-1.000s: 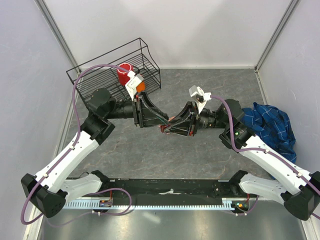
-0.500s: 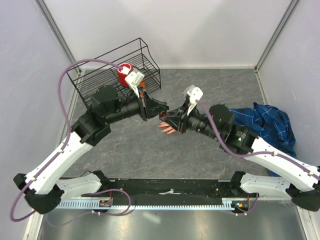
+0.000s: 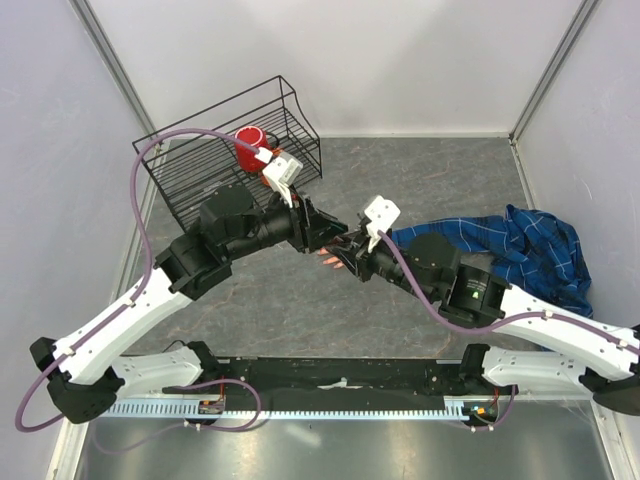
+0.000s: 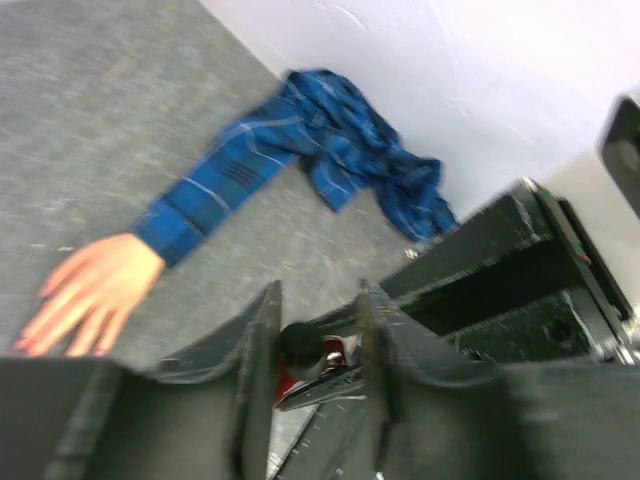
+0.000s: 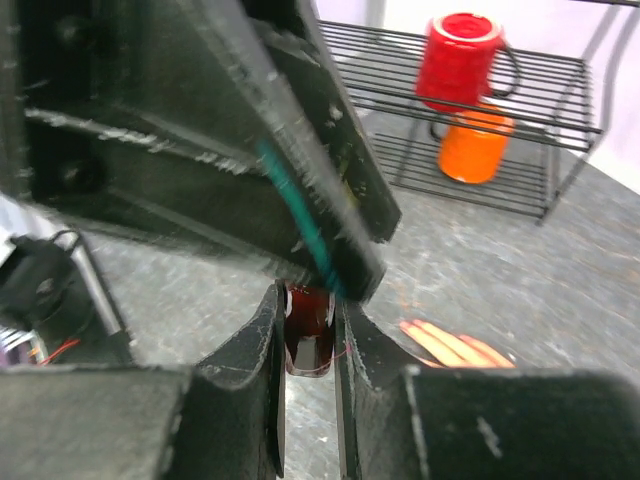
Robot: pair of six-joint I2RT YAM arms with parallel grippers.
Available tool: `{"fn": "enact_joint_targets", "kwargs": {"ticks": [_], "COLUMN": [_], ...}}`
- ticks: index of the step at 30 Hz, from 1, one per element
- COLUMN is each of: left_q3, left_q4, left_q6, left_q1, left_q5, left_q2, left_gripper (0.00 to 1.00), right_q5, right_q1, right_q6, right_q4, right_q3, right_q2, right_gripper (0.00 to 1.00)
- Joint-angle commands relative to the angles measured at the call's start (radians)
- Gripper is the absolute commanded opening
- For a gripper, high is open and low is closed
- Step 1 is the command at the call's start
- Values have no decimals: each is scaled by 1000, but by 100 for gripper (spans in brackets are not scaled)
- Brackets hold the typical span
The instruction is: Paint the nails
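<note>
Since half a second ago the left hand (image 4: 315, 320) has closed up to the right hand (image 5: 309, 305), which stays clenched on the dark red polish bottle (image 5: 308, 340). A black cap (image 4: 300, 342) sits between the left fingers; whether they pinch it is unclear. Below, on the table (image 4: 90, 110), lies the fake hand (image 4: 95, 290), its nails (image 4: 35, 343) blurred.
</note>
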Motion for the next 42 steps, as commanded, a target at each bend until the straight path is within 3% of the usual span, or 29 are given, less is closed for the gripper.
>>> {"fn": "enact_joint_targets", "kwargs": {"ticks": [1,7,8,10,14,20,24,33,42], "left_q3": [-26,-52,-49,-33,94,262,346,365,362], "left_q4": [94,114,108,57,-118,-354,-458,-491,-477], "left_q6": [8,11,12,26,44,49,43,69,86], "left_q1": [-8,-5,-4,1,16,32,33,33,33], "left_q5": [118,183,179,150,49,21,46,138,127], "left_q2": [-58,-108,-120,-123,-97,-4,56,110,121], "left_gripper": [52,64,74,82,84,72,57,62,50], "right_q5": [-161,-294,-313,-361,-426,-462,-462,-470,-471], "right_q1": [-48,-139,-148,-163,-179,-185,-185,-186,-186], "right_q6": [2,34,37,42,45,48,42,30,28], "right_q4": [127,132,132,131,125,122,119,109,109], "right_q3": [-37,-74,-75,-80,-81,-81,-80,-66,-66], "right_q2": [-65,-88,-88,-85,-81,-75,-72,-64,-61], "right_gripper": [0,0,0,0,0,0,0,0,0]}}
